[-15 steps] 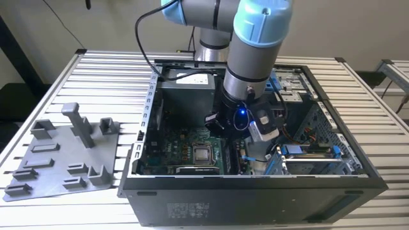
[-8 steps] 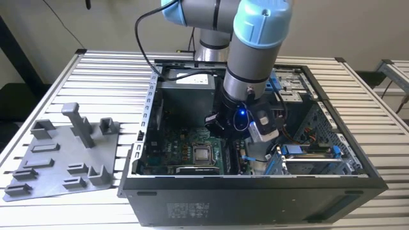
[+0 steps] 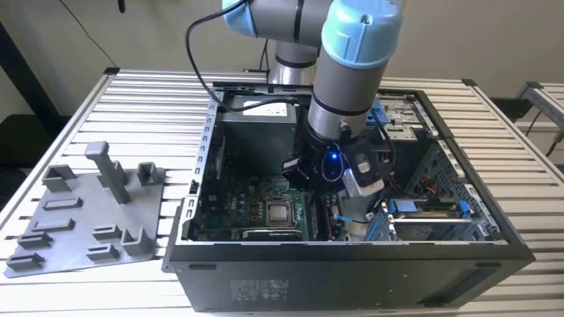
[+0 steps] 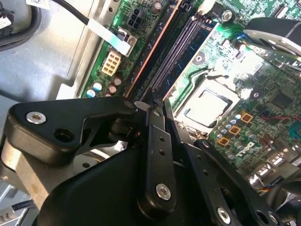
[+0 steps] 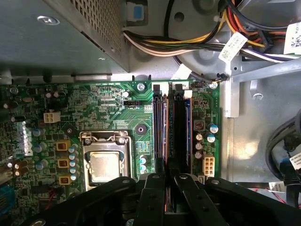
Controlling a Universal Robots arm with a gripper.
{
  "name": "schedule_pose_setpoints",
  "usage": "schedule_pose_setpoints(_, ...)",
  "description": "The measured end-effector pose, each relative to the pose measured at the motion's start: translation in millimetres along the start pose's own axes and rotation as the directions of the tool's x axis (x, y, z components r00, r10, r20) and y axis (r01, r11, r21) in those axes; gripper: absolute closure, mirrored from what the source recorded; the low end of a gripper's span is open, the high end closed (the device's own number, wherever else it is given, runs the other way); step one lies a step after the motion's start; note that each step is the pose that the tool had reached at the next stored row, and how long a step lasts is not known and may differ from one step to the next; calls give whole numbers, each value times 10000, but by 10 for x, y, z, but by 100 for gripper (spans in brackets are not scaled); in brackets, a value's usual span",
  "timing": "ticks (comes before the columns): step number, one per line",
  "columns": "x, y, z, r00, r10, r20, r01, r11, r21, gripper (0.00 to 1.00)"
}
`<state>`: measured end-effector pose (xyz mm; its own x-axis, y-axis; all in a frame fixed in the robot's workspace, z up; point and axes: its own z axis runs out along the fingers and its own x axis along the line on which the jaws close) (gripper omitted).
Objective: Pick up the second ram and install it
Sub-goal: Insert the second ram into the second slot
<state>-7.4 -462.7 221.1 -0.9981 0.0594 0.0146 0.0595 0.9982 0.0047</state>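
Exterior view: open computer case [image 3: 352, 264] on slatted table [image 3: 132, 99], grey fixture plate [image 3: 88, 218] beside it, arm reaching inside. First wrist view: motherboard [image 5: 108, 108], processor [image 5: 104, 167], memory slots. Gripper [image 5: 164, 181] directly above slots, fingers [image 5: 155, 193] nearly together, pinching second ram [image 5: 165, 136] by its end: thin dark board, edge-on, in slot.

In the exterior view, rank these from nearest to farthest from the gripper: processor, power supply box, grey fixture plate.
1. Processor, on the motherboard just beside the gripper.
2. Power supply box, at the case's back wall.
3. Grey fixture plate, outside the case, at the exterior view's left.
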Motion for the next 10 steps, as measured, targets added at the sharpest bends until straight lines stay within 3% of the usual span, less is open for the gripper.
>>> schedule_pose_setpoints(10,0,0,4,10000,0,0,0,10000,-1,86)
